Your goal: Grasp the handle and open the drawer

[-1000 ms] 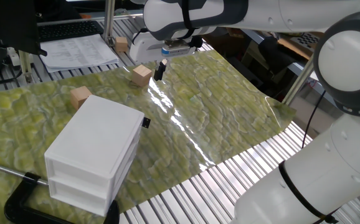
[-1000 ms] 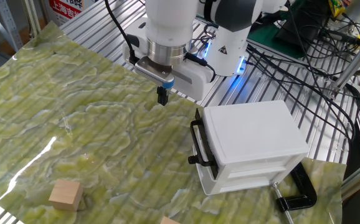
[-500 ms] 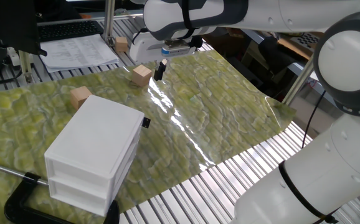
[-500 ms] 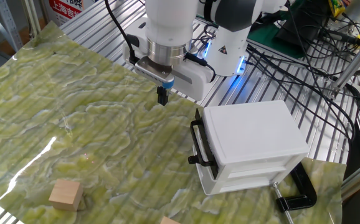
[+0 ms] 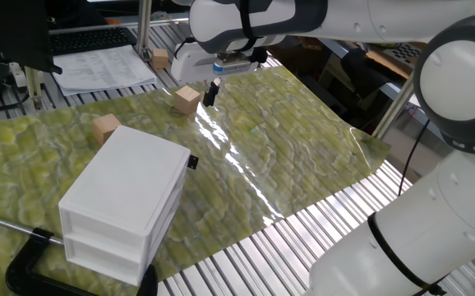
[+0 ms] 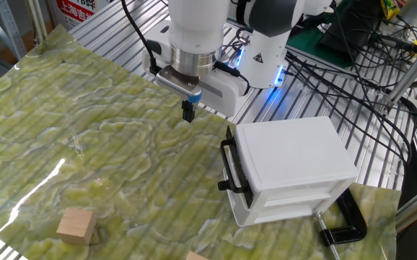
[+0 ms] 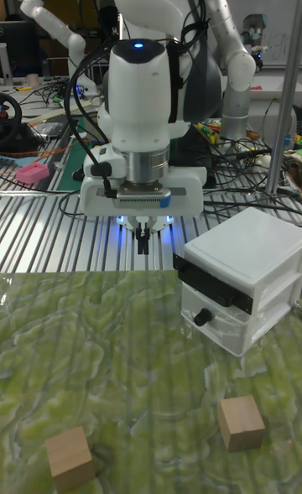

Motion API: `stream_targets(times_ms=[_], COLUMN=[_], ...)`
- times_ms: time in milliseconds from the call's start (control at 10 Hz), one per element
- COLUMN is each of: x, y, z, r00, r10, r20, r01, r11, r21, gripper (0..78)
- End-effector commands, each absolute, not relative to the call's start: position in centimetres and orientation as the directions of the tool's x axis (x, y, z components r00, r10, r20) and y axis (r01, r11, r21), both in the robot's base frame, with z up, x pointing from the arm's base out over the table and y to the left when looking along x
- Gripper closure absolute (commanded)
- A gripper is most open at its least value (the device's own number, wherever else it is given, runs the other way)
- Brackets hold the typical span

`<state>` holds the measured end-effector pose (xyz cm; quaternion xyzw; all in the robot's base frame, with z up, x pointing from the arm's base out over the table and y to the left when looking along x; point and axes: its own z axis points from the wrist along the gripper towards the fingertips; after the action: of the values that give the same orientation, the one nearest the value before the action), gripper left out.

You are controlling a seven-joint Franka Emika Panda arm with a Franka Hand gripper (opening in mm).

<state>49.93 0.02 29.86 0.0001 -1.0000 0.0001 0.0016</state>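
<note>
The black two-finger pincer (image 6: 188, 113) hangs closed and empty above the green patterned mat (image 6: 86, 159) on the counter. Well apart from it, the shallow white plastic drawer (image 7: 220, 318) sits shut in the white boxy cabinet (image 6: 295, 170), its tiny black knob handle (image 7: 201, 317) untouched.

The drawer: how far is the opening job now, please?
Nothing looks done yet: the drawer sits closed in the white cabinet. The gripper, jaws together and empty, hangs above the mat, apart from the handle. Reaching, grasping and pulling remain.
</note>
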Motion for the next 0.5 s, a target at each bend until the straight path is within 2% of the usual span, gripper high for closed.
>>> stream_targets(times_ms=[100, 500], x=[49.92, 49.90], y=[0.02, 0.09], z=[29.88, 29.94], r00=[-0.994, -0.994], r10=[0.049, 0.049], r20=[0.100, 0.101], r01=[0.055, 0.053], r11=[0.997, 0.998], r21=[0.059, 0.041], gripper=[77.6, 77.6])
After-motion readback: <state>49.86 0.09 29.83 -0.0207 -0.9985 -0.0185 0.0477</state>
